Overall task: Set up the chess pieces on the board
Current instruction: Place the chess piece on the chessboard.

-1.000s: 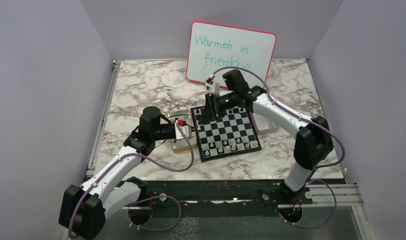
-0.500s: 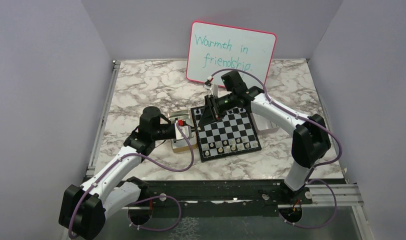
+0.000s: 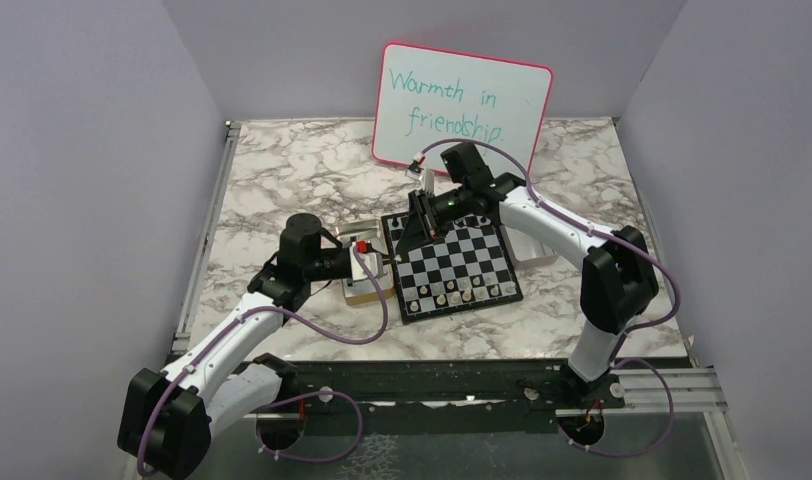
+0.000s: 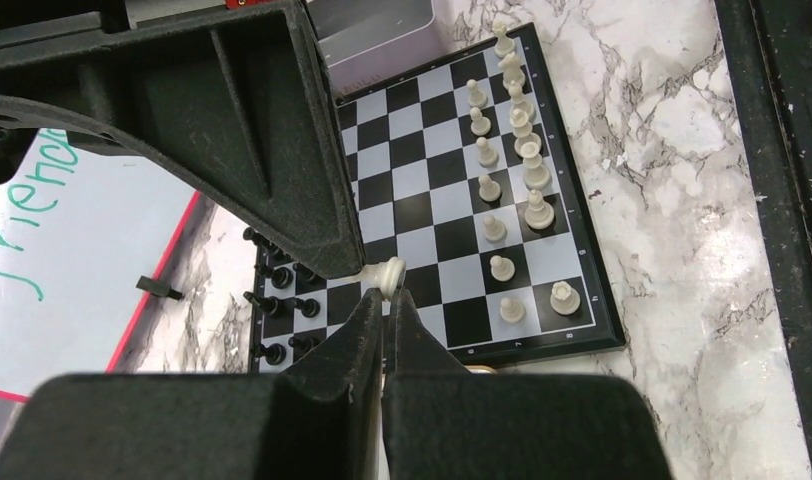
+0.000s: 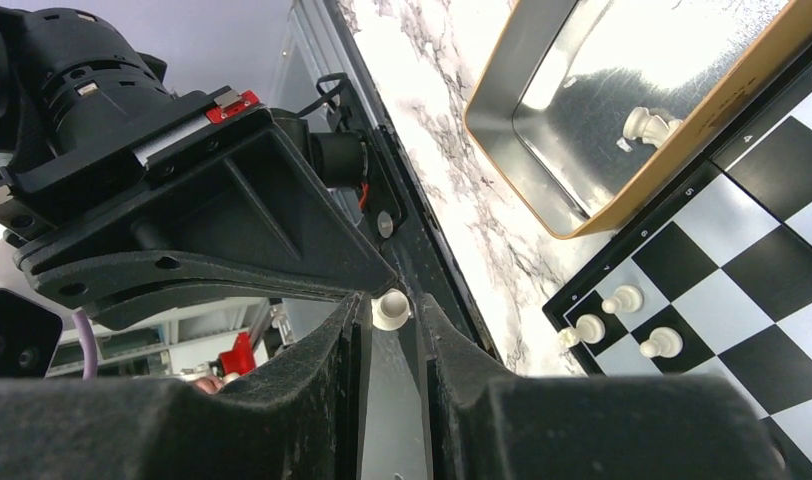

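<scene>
A small cream chess piece (image 4: 388, 272) is held in the air at the tips of the left tool (image 4: 387, 298), whose jaws are pressed together on it, just above centre in the left wrist view. The same piece is seen between the fingers of the right tool (image 5: 391, 318) at the lower centre of the right wrist view. The right jaws are set narrowly apart on either side of the piece, and a sliver of gap is visible on one side.

In the overhead view both tools are met at the left edge of the small black-and-white chequered chessboard (image 3: 467, 255), which lies at the centre of the frame on the marble-patterned worktop (image 3: 282, 170). Cream chessmen (image 3: 462, 292) are ranged in two rows along the lower edge of the board. In the left wrist view, black chessmen (image 4: 307, 307) are grouped at the opposite edge, at the lower left of the frame, partly hidden by the right tool.

A silver metal tray with a tan rim (image 5: 497, 90) is placed just beside the board, at the upper right of the right wrist view, and a single cream piece (image 5: 650, 125) is lying in it. A pink-edged whiteboard with green handwriting (image 3: 462, 105) is propped at the top centre of the overhead view.
</scene>
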Robot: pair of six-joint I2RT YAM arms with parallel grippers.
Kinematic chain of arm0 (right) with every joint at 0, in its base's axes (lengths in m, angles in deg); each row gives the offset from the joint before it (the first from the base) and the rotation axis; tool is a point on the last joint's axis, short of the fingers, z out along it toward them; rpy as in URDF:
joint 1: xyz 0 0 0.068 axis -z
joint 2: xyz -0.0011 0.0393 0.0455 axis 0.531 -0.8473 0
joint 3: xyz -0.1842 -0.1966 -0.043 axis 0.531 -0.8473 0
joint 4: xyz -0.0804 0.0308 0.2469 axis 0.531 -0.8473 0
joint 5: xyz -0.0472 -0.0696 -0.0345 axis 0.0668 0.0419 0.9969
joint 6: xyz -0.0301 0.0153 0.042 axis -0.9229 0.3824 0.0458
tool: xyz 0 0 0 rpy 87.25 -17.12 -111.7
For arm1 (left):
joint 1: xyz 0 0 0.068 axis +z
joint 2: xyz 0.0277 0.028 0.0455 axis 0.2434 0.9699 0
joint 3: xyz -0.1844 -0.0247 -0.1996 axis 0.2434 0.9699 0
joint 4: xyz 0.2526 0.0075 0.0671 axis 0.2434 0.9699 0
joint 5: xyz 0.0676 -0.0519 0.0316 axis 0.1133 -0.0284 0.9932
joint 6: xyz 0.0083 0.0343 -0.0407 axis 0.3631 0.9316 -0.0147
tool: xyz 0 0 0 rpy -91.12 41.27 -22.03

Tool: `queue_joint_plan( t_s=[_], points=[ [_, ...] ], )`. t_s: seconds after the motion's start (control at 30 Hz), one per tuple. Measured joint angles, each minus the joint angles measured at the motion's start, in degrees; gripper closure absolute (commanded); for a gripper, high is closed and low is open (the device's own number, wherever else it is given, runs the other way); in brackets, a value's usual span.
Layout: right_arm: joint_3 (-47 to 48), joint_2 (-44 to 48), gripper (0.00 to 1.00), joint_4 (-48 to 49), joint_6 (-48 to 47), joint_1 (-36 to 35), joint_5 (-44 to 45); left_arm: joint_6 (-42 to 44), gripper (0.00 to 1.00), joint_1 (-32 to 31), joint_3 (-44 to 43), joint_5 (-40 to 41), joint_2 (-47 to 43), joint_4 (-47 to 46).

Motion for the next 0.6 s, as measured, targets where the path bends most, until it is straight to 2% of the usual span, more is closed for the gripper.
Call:
queue_joint_plan(
  t_s=[0.23,0.4,0.6],
  points=[
    [-0.3,0.0,0.75,1.2,0.9,0.0,-0.8,0.0,1.00,0.0,0.0,-0.2,0.5,0.0],
    [-1.5,0.0,0.72,1.4,0.9,0.0,-1.3,0.3,1.00,0.0,0.0,-0.2,0.7,0.2],
    [-1.7,0.0,0.79,1.6,0.9,0.0,-1.9,0.7,1.00,0.0,0.0,-0.3,0.7,0.3]
  ],
)
